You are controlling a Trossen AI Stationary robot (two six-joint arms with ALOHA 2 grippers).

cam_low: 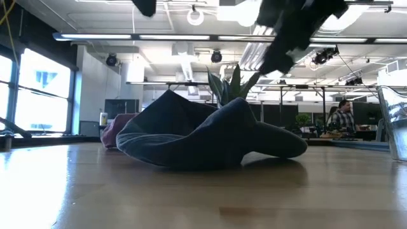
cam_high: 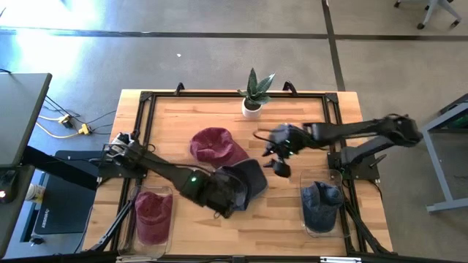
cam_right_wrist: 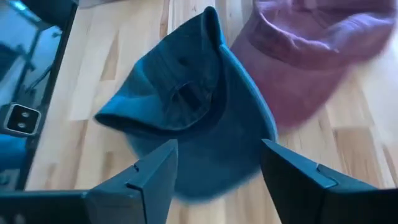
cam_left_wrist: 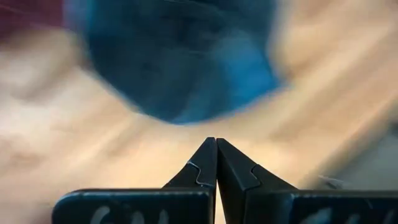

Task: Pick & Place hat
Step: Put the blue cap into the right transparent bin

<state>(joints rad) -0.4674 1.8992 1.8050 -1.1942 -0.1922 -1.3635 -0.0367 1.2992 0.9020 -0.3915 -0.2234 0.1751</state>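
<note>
Logging progress: two hats binned; I have the right claw [cam_right_wrist: 217,165] spread above the blue hat [cam_right_wrist: 186,106], left claw [cam_left_wrist: 216,163] pressed together, maroon hat [cam_high: 213,145] loose on the desk [cam_high: 292,219].

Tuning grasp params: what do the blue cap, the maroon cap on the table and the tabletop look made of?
Blue cap: soft woven fabric, likely washed cotton; matte, it slumps and creases. Maroon cap: apparently the same, faded matte cloth with seam lines. Tabletop: light wood planks, visible grain and joints, smooth with a slight sheen in the low view.
</note>
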